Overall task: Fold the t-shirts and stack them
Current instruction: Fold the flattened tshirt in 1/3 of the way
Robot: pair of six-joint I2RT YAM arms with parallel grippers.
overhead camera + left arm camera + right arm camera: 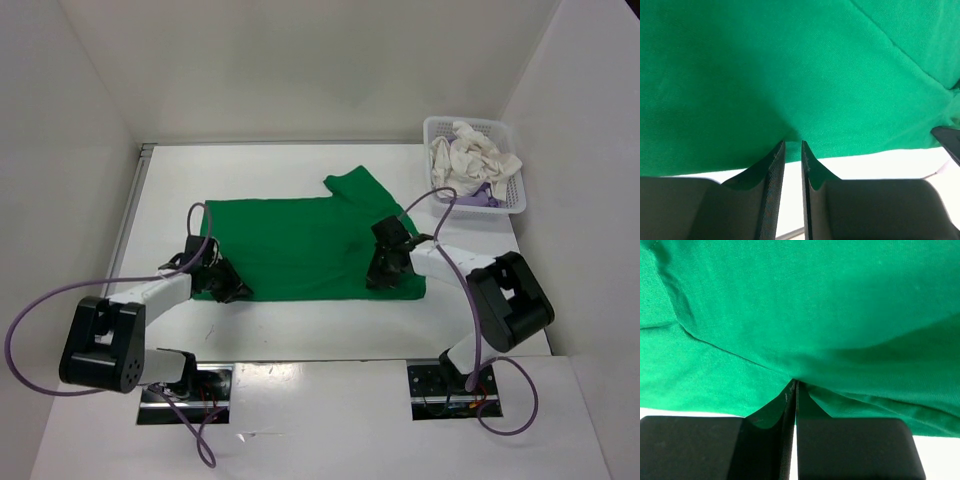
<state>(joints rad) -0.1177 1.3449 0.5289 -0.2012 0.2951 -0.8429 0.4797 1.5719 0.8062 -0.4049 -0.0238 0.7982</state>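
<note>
A bright green t-shirt (290,245) lies spread flat on the white table (300,335), one sleeve pointing to the back right. My left gripper (230,288) sits at its near left corner. In the left wrist view the jaws (793,145) stand a narrow gap apart, with the shirt's hem (790,75) lying flat between the tips. My right gripper (388,268) is on the near right part of the shirt. It (794,382) is shut on the green cloth (815,305), and creases run into its tips. A white-cream t-shirt (470,155) and a light purple t-shirt (482,197) are crumpled in the basket.
A white lattice basket (512,200) stands at the back right corner of the table. White walls close in the table on the left, back and right. Purple cables loop from both arms.
</note>
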